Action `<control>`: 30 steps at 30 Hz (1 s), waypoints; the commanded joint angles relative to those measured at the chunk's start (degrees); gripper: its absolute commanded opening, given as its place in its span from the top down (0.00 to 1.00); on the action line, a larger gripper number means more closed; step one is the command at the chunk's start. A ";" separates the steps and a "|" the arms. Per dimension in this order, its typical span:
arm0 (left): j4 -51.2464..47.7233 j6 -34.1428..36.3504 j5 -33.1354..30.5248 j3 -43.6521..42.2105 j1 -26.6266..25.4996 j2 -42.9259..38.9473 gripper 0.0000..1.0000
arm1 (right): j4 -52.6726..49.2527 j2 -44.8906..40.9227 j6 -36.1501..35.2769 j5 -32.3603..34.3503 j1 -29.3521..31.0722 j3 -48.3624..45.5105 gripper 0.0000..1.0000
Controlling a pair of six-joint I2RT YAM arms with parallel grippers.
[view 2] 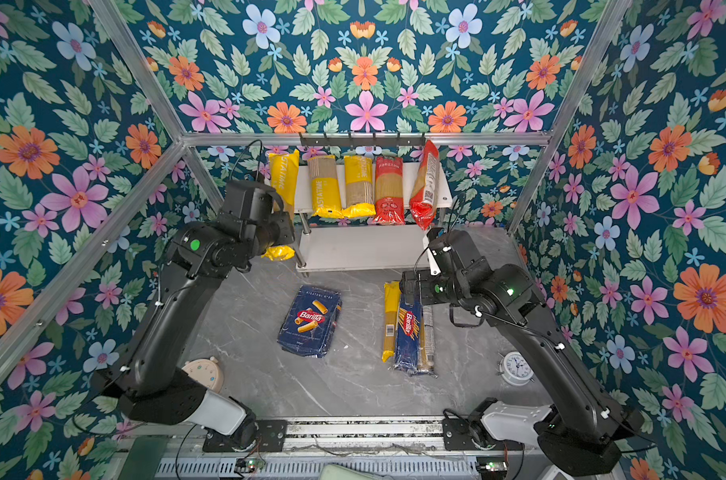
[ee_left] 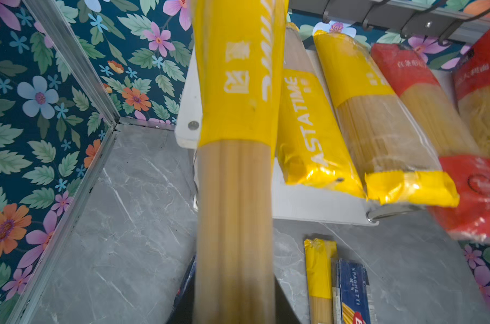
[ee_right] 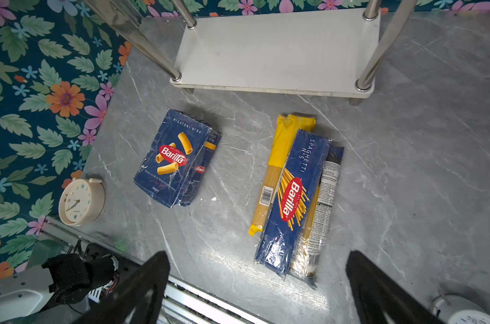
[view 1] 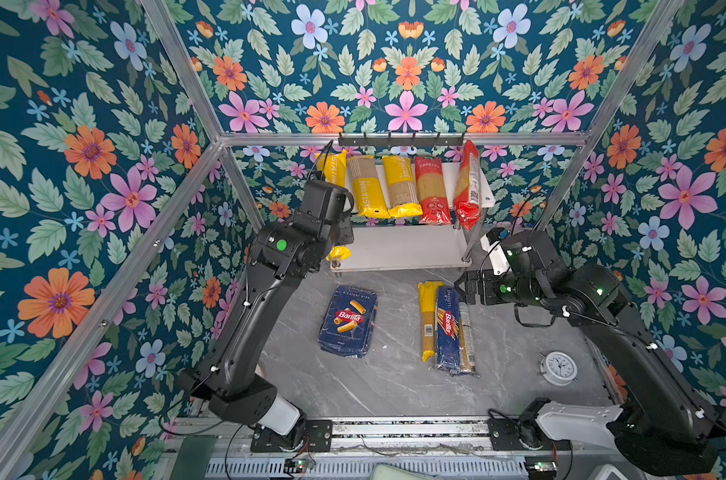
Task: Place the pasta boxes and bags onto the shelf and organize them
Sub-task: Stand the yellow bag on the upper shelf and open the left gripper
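We have the left gripper (view 1: 344, 230) clamped mid-length on a long yellow plastic spaghetti bag (ee_left: 235, 112). Its long axis slopes steeply up toward the back, steeper than the row of yellow and red bags (view 1: 431, 191) on the white two-tier chrome-post shelf (view 1: 407, 247). It sits at the top board's left end, just beside them. The right gripper (ee_right: 257, 255) is wide, empty, over the tabletop bags (ee_right: 291, 196); we judge left arm places.
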 commanded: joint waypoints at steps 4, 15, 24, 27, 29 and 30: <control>7.53 4.49 8.68 8.95 6.97 7.96 1.00 | 2.90 0.08 -0.70 -0.28 -2.97 -1.15 0.01; 12.17 3.09 15.83 12.12 11.73 14.92 1.00 | 3.38 5.01 -3.28 -1.45 -7.13 2.46 0.01; 13.59 1.86 17.68 12.46 12.98 16.66 0.97 | 3.95 6.20 -4.34 -3.77 -10.15 2.52 0.01; 13.57 1.68 18.53 13.14 13.20 17.43 0.90 | 3.81 6.04 -4.59 -3.79 -10.67 2.09 0.01; 13.59 1.62 19.16 13.35 13.18 17.74 0.67 | 3.74 5.65 -4.63 -3.79 -11.08 1.46 0.01; 13.59 1.54 19.11 13.31 13.16 17.70 0.56 | 3.75 5.35 -4.59 -3.95 -11.26 1.13 0.01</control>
